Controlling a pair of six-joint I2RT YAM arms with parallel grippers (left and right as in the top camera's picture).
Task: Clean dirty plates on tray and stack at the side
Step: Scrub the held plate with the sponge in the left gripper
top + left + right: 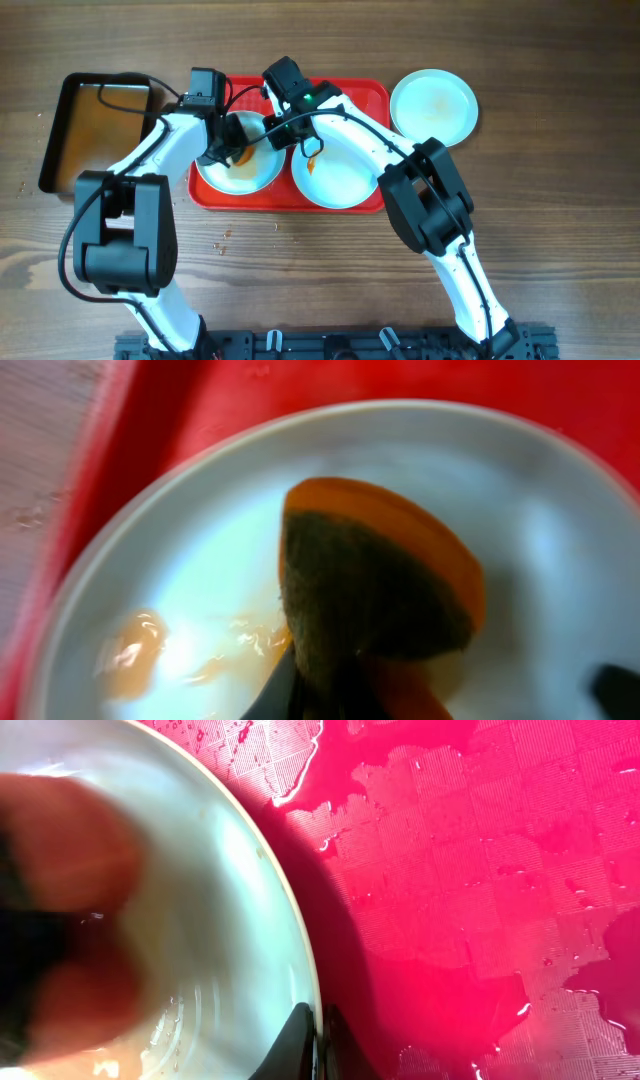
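Three plates, two on tray

Red tray (370, 92): wet, long axis running left to right. On it, left plate (240, 172) and middle plate (335, 180) sit side by side along that axis. The third plate (433, 105) lies on the table (560, 150) just beside the tray's right end. An orange sponge (370, 580), clamped in the left gripper (232, 140), is on the left plate. The right gripper (316, 1035) pinches that plate's rim.

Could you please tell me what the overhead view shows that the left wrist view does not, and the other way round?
Only the overhead shows the black pan, the side plate set off the red tray, and the middle plate. Only the left wrist shows, close up, the dark scouring face of the sponge and the wet orange-brown smear. Both show the left gripper holding the sponge on the left plate, which lies on the red tray.
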